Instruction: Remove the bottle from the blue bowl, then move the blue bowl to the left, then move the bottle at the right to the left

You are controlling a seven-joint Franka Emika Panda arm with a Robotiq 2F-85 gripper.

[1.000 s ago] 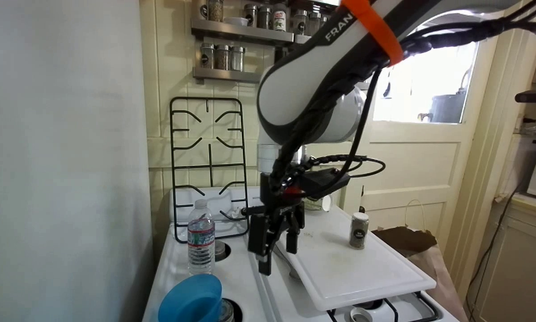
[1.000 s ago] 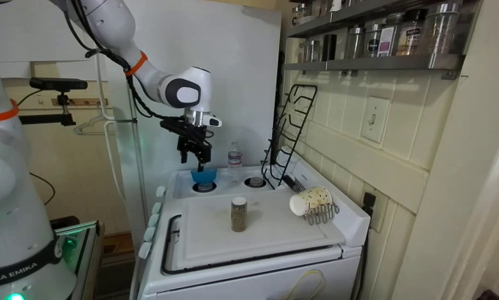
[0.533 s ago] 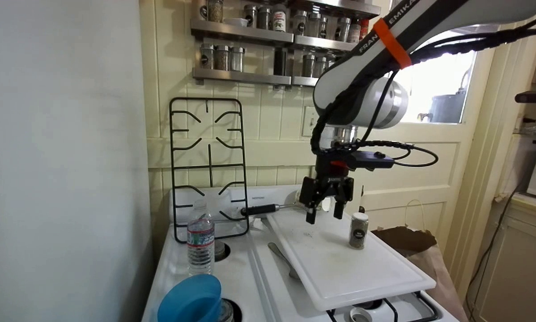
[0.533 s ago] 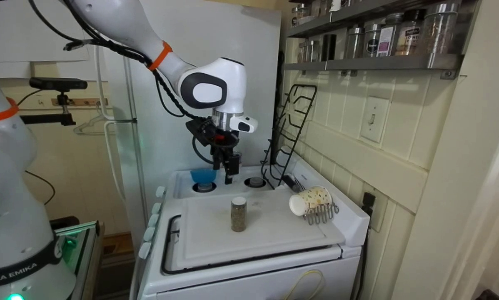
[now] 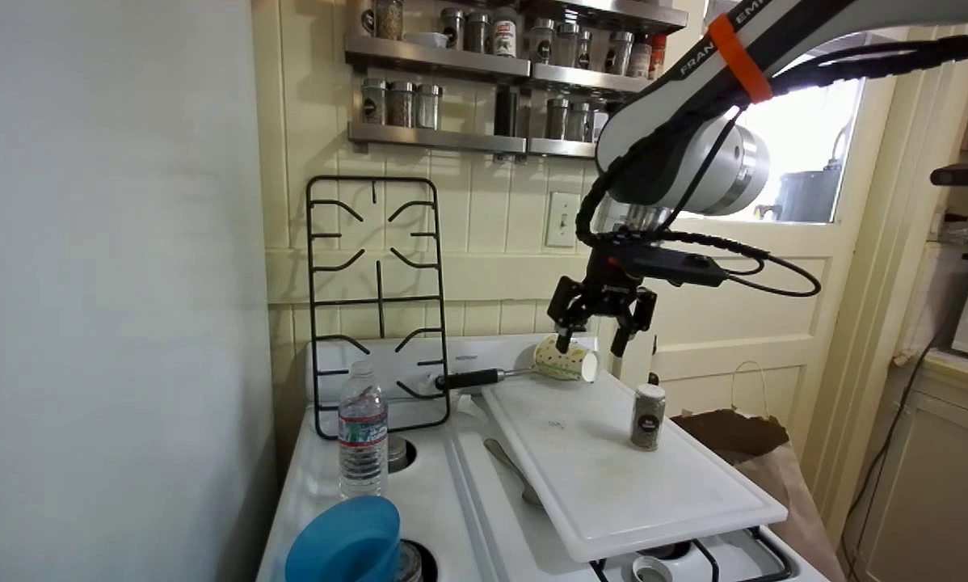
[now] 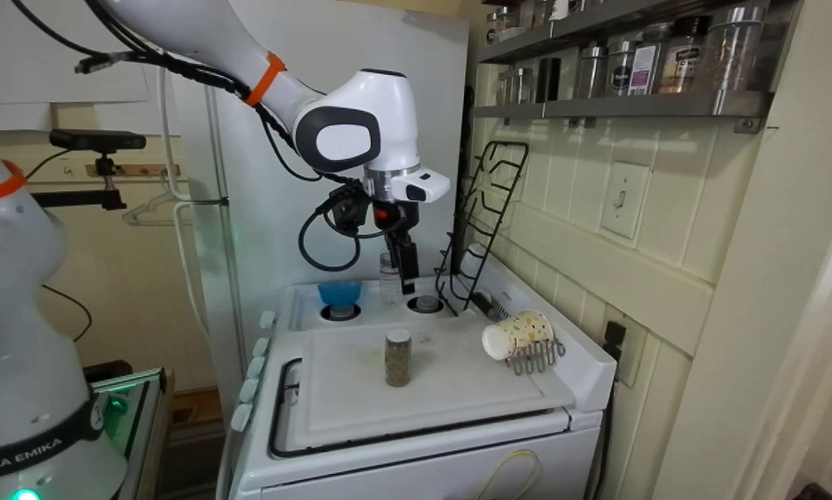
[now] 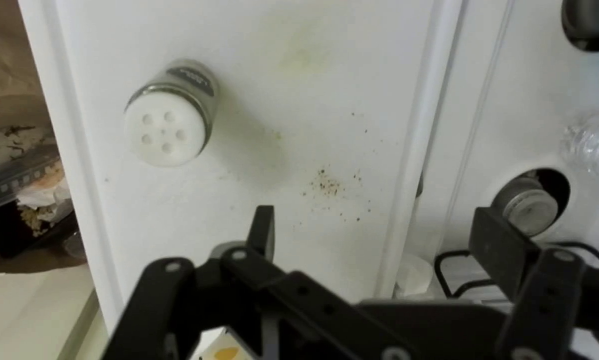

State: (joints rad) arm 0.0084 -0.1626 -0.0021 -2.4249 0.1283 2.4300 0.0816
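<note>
the gripper [image 5: 590, 346], wide and empty, swings away from the blue bowl [image 5: 345, 540] over the cutting board [image 5: 621, 489]. the water bottle [image 5: 363, 436] stands beside the bowl, so the spice jar [image 5: 648, 416] is likely next; the bowl's footing is unclear.

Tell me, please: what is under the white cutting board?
In both exterior views, part of a black grate sticks out from under the board; what lies beneath its middle is covered.
</note>
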